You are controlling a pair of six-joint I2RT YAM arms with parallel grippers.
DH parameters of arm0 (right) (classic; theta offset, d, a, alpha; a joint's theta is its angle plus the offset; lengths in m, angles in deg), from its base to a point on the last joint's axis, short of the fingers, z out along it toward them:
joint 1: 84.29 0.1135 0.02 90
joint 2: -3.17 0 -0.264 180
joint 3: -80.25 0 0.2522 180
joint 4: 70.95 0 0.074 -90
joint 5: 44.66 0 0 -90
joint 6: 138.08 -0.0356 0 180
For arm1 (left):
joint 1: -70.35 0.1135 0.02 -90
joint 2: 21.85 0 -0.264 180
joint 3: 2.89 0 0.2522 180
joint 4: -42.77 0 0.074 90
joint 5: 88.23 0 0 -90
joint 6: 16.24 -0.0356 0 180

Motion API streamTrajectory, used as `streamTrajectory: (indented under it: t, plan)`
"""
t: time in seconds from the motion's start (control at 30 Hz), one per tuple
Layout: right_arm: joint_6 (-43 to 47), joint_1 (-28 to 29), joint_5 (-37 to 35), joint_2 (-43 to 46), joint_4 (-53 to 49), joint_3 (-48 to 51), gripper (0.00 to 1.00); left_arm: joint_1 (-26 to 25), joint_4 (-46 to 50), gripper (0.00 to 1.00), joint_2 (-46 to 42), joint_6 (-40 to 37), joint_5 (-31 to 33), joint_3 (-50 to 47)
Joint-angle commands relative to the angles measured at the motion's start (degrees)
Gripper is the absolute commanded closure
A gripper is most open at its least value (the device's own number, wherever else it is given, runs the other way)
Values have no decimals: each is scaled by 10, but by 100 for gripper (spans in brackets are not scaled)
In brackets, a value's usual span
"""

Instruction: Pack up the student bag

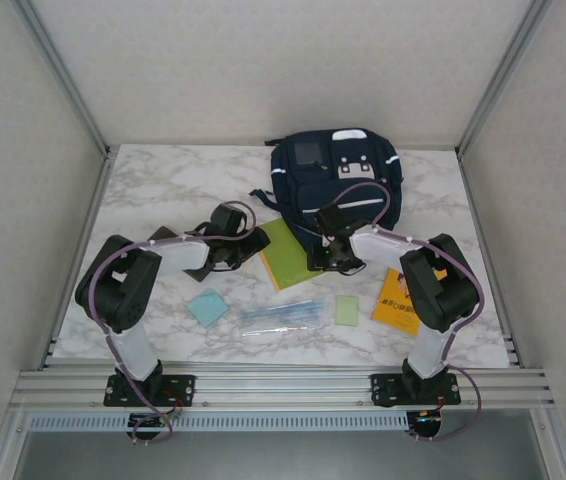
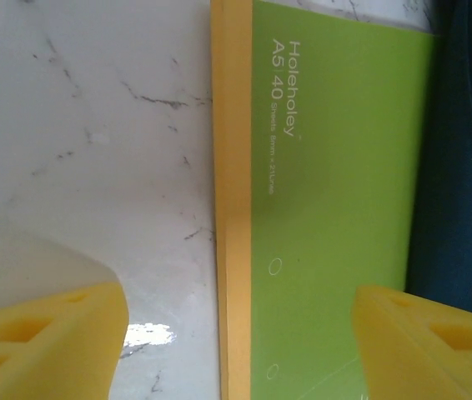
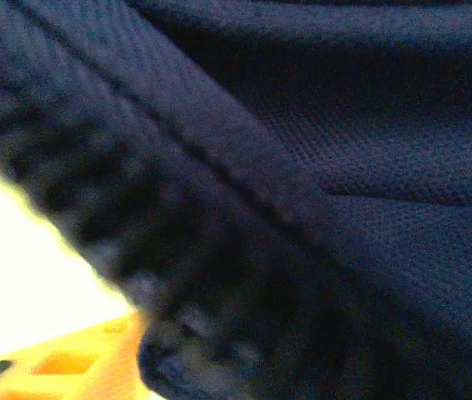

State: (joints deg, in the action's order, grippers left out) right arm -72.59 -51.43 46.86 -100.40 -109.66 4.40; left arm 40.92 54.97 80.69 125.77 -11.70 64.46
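bag place: student bag [image 1: 335,175], far side, right of centre
bag axis: near-far, front face up
bag look: navy, white stripe, grey patch
left gripper [image 1: 230,244]: jaws apart, empty
right gripper [image 1: 331,258]: at bag's near edge; state unclear

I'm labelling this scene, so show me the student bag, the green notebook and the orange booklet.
student bag [image 1: 313,190], top external view, front panel.
green notebook [image 2: 336,167], left wrist view, middle of cover.
orange booklet [image 1: 391,302], top external view, left part of cover.
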Motion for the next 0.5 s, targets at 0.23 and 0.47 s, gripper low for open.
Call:
streamTrajectory:
  t: [0.23,0.47]
  plan:
    - [-13,42,75,-48,80,-24,70,-19,-64,34,63,33,-44,-4]
    - [-31,48,149,-49,109,-37,71,-20,-45,33,51,21,-36,0]
